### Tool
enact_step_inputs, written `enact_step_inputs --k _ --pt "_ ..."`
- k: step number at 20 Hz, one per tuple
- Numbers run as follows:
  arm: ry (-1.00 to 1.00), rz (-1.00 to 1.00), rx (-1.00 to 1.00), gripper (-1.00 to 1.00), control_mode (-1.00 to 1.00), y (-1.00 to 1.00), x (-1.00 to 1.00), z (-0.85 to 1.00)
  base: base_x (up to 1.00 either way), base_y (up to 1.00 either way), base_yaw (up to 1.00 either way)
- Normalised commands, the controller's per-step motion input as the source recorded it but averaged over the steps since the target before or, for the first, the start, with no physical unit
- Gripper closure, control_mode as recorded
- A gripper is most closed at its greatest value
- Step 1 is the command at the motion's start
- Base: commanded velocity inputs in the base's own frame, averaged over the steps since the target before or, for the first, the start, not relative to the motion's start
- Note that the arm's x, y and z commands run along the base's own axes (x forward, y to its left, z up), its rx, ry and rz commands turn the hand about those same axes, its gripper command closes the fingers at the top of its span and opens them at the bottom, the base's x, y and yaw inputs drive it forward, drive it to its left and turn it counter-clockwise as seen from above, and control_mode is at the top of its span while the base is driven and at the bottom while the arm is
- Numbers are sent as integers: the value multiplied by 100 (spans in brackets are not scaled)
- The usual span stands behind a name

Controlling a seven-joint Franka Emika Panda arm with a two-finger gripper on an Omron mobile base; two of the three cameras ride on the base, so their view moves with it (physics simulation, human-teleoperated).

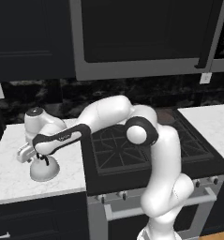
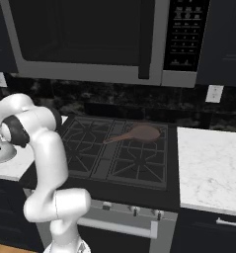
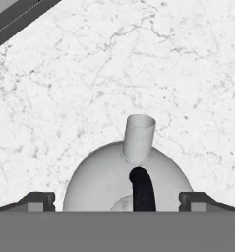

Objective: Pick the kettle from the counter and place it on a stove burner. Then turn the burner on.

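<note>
Two fingertips (image 3: 40,201) spread wide, straddling the kettle (image 3: 109,184), gripper (image 3: 117,202) empty.

Silvery-white kettle (image 3: 109,179) with black handle on white grey-veined counter (image 3: 138,64); brown frying pan (image 2: 141,132)

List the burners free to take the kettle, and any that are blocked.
The front left stove burner and front right burner are bare, as is the back left burner. The back right burner is crowded: the frying pan lies on it. The kettle sits on the left counter under the open fingers.
</note>
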Motion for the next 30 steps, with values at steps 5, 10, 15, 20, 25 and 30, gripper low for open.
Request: enact_step_inputs --k 5,10,15,20,25,30 --pt "2 0 -1 100 -100 -34 -22 -34 0 0 0" --pt "2 0 -6 100 -100 -32 -4 -32 0 0 0" --pt "-16 0 -7 100 -100 -23 -26 -1 0 0 0" --pt "-44 -2 -19 100 -100 -69 -76 33 0 0 0" --pt "-45 -6 -24 100 -100 -98 -55 40 0 0 0" --pt "-33 -11 -10 100 -100 -100 -8 50 0 0 0"
